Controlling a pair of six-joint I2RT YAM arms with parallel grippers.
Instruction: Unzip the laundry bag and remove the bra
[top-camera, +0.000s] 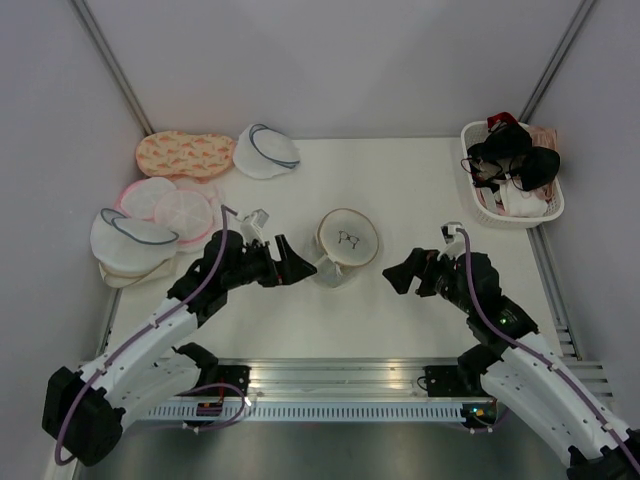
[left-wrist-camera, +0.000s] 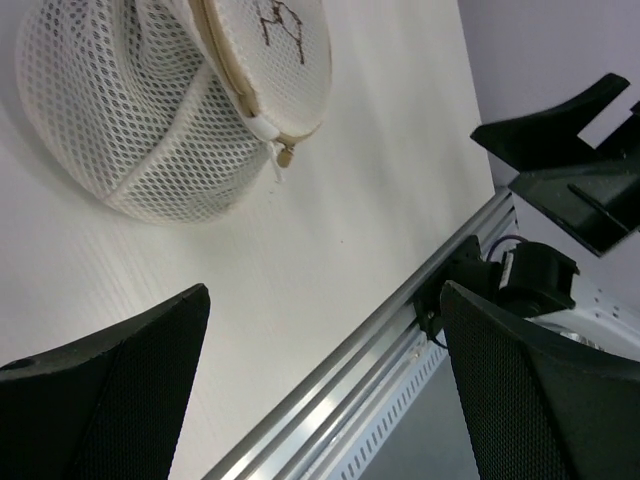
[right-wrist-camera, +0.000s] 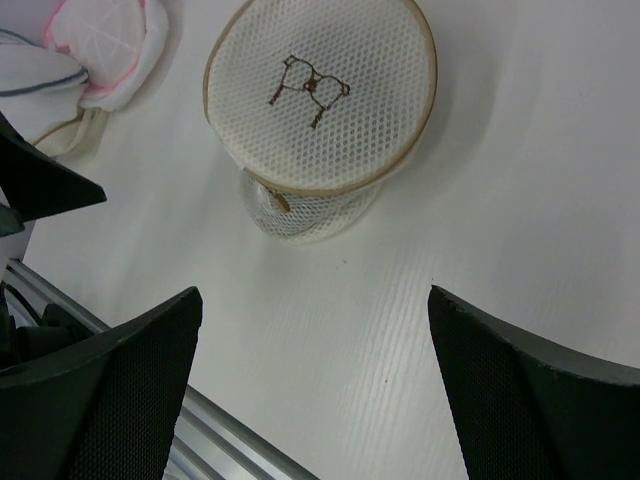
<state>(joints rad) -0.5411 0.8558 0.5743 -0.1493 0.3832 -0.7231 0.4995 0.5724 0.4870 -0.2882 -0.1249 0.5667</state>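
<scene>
Toward the near edge, the left gripper and right gripper flank the laundry bag, fingers spread, holding nothing. Mid-table the bag rests tilted, zip shut, its pull on the near side; the bra is not visible through the mesh. Step in hand: approach. Next, likely, one gripper steadies the bag while the other pinches the small pull. No writing is legible; only a brown bra drawing marks the bag's face.
</scene>
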